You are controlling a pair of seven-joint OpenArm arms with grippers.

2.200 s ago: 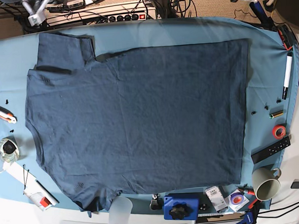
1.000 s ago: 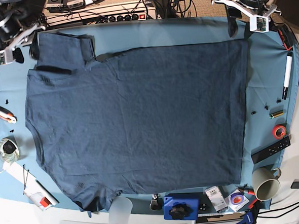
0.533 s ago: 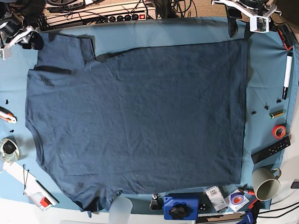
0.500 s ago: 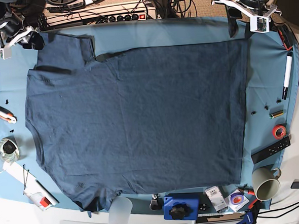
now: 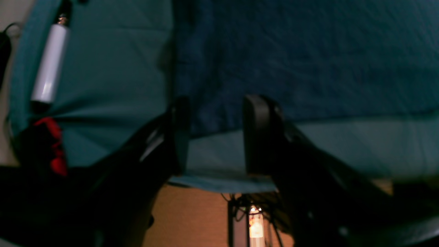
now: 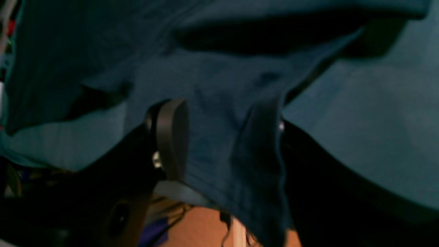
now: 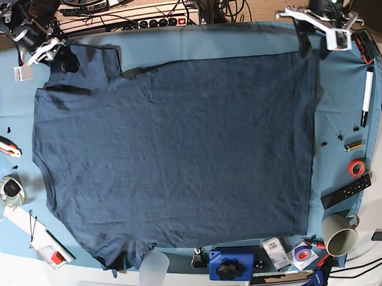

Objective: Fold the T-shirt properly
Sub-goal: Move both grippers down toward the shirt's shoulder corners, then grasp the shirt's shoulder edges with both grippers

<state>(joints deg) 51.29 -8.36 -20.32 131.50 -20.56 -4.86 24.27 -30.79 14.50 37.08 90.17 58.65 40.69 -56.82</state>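
The dark navy T-shirt (image 7: 178, 150) lies spread flat on the teal table cloth (image 7: 223, 40), sleeve at the top left, hem along the right. My left gripper (image 7: 309, 45) is at the shirt's top right hem corner. In the left wrist view it (image 5: 217, 133) is open, and its fingers (image 5: 260, 133) straddle that corner (image 5: 212, 113). My right gripper (image 7: 61, 59) is at the top left sleeve. In the right wrist view it (image 6: 216, 140) is open with sleeve fabric (image 6: 219, 113) between the jaws and draped over one finger.
A white marker (image 7: 367, 96), red tape roll (image 7: 356, 167), remote (image 7: 345, 192) and mug (image 7: 340, 233) lie along the right edge. A blue object (image 7: 231, 264) and clear cup (image 7: 152, 275) sit at the front. A cutter (image 7: 1, 143) lies at the left.
Both grippers have come in from the table's far corners over the shirt: the right one onto the sleeve, the left one up and over the hem corner.
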